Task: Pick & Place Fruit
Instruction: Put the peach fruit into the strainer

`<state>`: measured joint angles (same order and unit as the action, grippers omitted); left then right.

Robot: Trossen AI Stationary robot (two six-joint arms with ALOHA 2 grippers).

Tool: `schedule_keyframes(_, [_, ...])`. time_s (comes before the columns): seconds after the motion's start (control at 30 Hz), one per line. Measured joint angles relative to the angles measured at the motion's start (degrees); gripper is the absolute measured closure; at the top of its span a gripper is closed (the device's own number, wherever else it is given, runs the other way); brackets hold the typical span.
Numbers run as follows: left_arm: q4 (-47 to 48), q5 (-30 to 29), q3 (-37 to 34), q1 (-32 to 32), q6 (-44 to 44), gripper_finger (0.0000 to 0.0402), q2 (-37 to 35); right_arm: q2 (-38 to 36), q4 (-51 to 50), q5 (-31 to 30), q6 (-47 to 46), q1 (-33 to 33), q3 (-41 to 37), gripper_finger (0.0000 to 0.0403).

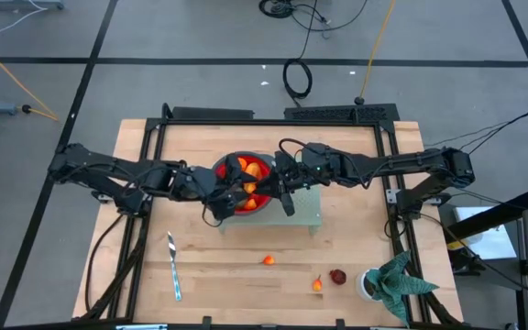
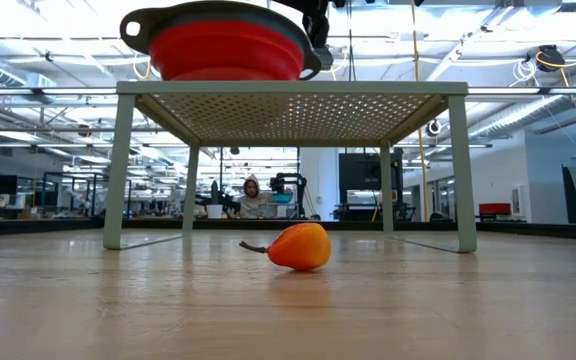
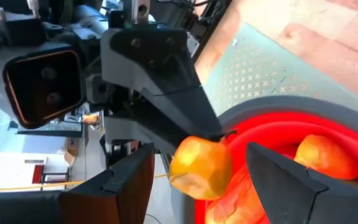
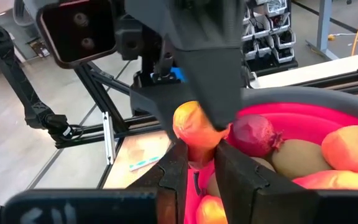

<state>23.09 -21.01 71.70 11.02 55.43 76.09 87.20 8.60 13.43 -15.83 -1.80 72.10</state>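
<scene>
Both pincers meet over the red bowl point(image 1: 244, 186), which sits on a pale perforated stand point(image 1: 308, 210) on the bench point(image 1: 227, 275). The right pincer point(image 4: 197, 163) is nearly closed, pinching a small orange fruit point(image 4: 194, 127) over the bowl. The left pincer point(image 3: 197, 177) stands wide open on either side of that fruit, not gripping. More fruit lies in the bowl. On the bench lie two orange pieces point(image 1: 269, 260), a dark red one point(image 1: 337, 276) and a knife point(image 1: 173, 266).

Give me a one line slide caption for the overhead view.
Both grippers meet over the red bowl of fruit; right gripper pinches an orange fruit.
</scene>
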Motion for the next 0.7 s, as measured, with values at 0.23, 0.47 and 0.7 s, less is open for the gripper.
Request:
schedule_keyframes(0.23, [0.2, -0.1, 0.0, -0.1, 0.4, 0.0196, 0.0, 0.0, 0.1, -0.1, 0.0, -0.1, 0.0, 0.0342])
schedule_keyframes(0.47, [0.2, -0.1, 0.0, 0.0, 0.4, 0.0277, 0.0, 0.0, 0.0, -0.1, 0.0, -0.1, 0.0, 0.0342])
schedule_keyframes(0.7, [0.4, -0.1, 0.0, 0.0, 0.4, 0.0290, 0.0, 0.0, 0.0, -0.1, 0.0, -0.1, 0.0, 0.0342])
